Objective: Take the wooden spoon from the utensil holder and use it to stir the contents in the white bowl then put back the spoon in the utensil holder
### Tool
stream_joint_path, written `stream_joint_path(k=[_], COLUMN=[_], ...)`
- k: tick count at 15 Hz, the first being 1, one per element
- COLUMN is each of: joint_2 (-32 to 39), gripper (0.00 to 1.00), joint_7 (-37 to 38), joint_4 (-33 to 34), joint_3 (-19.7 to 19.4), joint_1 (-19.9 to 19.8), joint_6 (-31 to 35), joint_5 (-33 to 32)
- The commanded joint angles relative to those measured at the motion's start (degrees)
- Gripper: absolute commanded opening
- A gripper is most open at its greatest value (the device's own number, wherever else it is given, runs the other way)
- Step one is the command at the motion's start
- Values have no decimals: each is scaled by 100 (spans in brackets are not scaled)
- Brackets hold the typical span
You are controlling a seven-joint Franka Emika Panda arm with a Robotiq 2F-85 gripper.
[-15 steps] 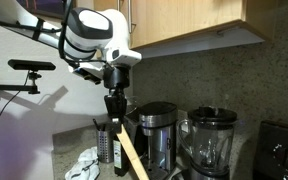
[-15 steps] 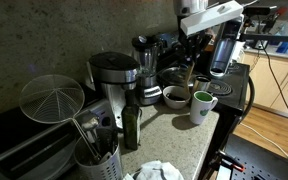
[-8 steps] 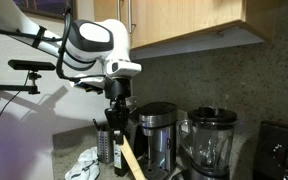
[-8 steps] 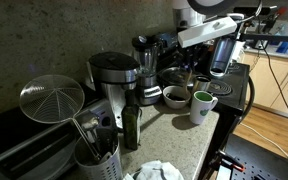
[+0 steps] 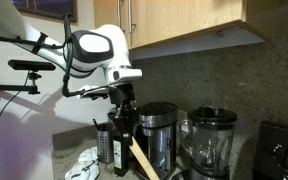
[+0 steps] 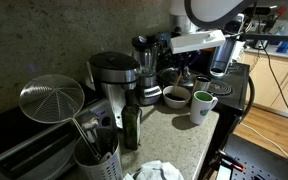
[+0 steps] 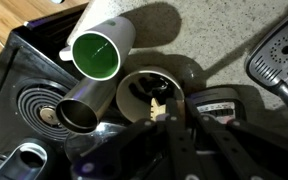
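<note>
My gripper (image 5: 122,112) is shut on the handle of the wooden spoon (image 5: 141,160), which slants down from the jaws. In the wrist view the gripper (image 7: 165,126) hangs right over the white bowl (image 7: 125,88), and the spoon's pale tip (image 7: 157,108) is inside the bowl. The bowl (image 6: 176,97) stands on the counter in front of the blender, with dark contents. The utensil holder (image 6: 96,163), a silvery-grey cup, stands at the near end of the counter with a wire strainer (image 6: 52,101) and other utensils in it, far from the gripper.
A white mug with a green inside (image 6: 202,103) stands beside the bowl, and a steel cup (image 7: 79,112) is close by. A dark bottle (image 6: 131,124), a coffee maker (image 6: 112,78) and a blender (image 5: 212,140) line the wall. A white cloth (image 5: 84,160) lies on the counter.
The arm has come down and shifted along the counter with the spoon in the jaws, bringing the spoon lower over the bowl.
</note>
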Motion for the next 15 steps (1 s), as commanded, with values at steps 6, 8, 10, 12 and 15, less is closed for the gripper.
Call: stream_joint_path(k=[6, 8, 10, 12, 15], joint_2=[102, 124, 181, 236, 319], gripper=[3, 3, 3, 3, 3], joint_7=[-368, -302, -262, -172, 20], joint_4=[171, 363, 570, 734, 876], joint_3=[12, 83, 142, 192, 249], joint_1=[75, 71, 81, 86, 101], joint_6=[-389, -837, -1319, -1675, -1955], joint_5=[635, 475, 329, 141, -213])
